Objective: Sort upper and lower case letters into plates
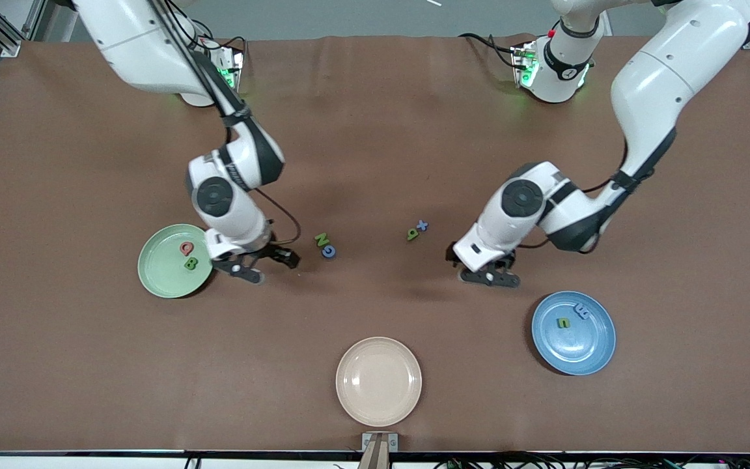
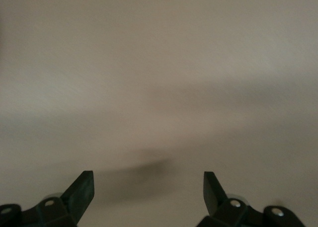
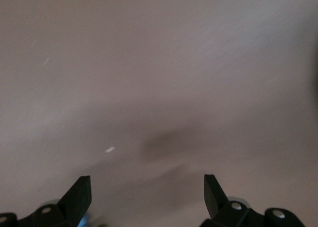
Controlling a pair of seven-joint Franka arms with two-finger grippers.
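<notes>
Right gripper: right gripper [image 1: 264, 262] hangs low over bare tabletop between the mint green plate [image 1: 157, 277] and the green N [image 1: 321, 240]; fingers spread apart, nothing between them.
Left gripper: left gripper [image 1: 489, 273] is low over bare tabletop, between the loose lower-case pair and the blue plate [image 1: 593, 355]; its wrist view shows the fingers [image 2: 82, 189] wide apart and empty.
Letters still loose: green N touching the blue G [image 1: 329, 251], which lies just nearer the front camera; blue x [image 1: 422, 225] touching the green looped letter [image 1: 412, 234]. Both pairs sit mid-table, well apart from each other.
Letters already sorted: pink-red Q [image 1: 186, 248] and green B [image 1: 190, 263] in the mint green plate; green n [image 1: 564, 322] and blue m [image 1: 582, 313] in the blue plate.
Handling: likely light, stiff and flat, so easy to nudge aside; touching neighbours could be dragged along.
Where to grip: probably across a letter's outer edges, fingers straddling it from above, approaching from the side away from its partner.
Arm pose: both arms bent at the elbow, wrists turned down toward the table.
Progress: judged about halfway, four of eight placed.
Other: beige plate [image 1: 378, 381] near the front edge holds nothing.
</notes>
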